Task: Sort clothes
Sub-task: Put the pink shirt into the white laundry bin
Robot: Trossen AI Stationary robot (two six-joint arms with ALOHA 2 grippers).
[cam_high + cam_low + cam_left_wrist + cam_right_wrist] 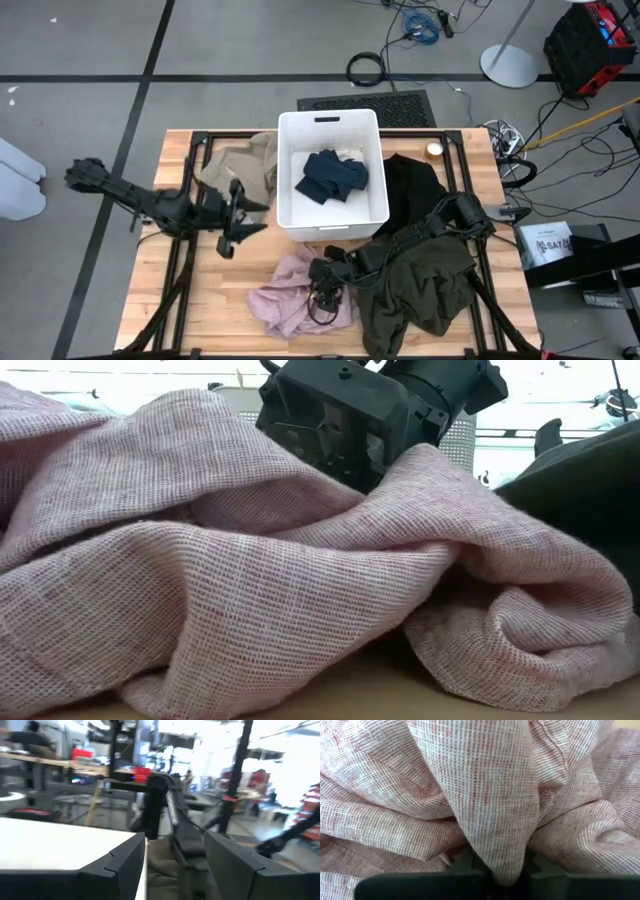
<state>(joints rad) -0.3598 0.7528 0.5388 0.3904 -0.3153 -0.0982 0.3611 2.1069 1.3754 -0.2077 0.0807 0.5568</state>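
The pale pink garment [295, 300] lies crumpled on the table's near middle. My right gripper [325, 288] is down on it and shut on a fold; the pink cloth [300, 590] fills the low view. The dark olive garment [415, 290] lies under the right arm. The black garment [410, 185] lies to the right of the white bin [290, 205]. The navy garment [332, 176] lies inside the bin. The tan khaki garment [240, 160] lies to the bin's left. My left gripper [243, 215] is open and empty beside the bin's left wall [50, 845]. My right gripper pinches a raised fold of the pink garment [502, 855] between its two fingers, several layers bunched together. The fingers come slanting down from the table's right. The fingertips are buried in the cloth. The rest of the garment lies slack on the table [420, 695].
The white bin stands at the table's middle far side. A small round object [434, 150] sits at the far right corner. The dark arm frames run along both table sides. Bare wood shows at the near left [190, 300].
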